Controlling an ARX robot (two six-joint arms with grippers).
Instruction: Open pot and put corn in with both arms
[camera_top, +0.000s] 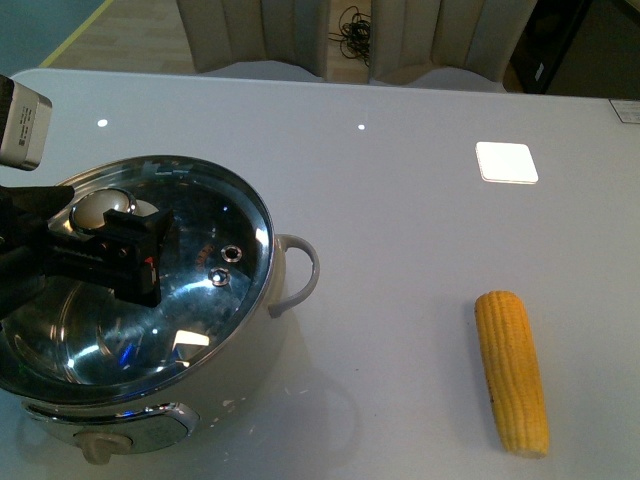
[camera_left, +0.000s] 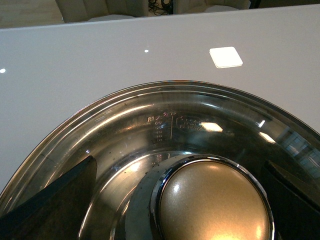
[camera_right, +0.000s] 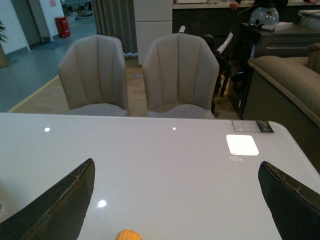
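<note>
left gripper (camera_left: 180, 161) jaws were spread astride the gold domed lid knob (camera_left: 215, 205), seemingly untouched | right gripper (camera_right: 176, 164) jaws were spread, empty | yellow tapered corn ear (camera_top: 512, 370) was seen right of cream-white steel pot (camera_top: 235, 385) | risk: glass lid (camera_top: 215, 270) could be dropped through an off-centre pinch

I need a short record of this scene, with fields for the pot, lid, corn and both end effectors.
pot: on table, covered
lid: glass, on pot
corn: lying on table, right of pot, apart from it
left end effector: open, fingers either side of lid knob
right end effector: open, empty, above table, corn tip just in its view
</note>
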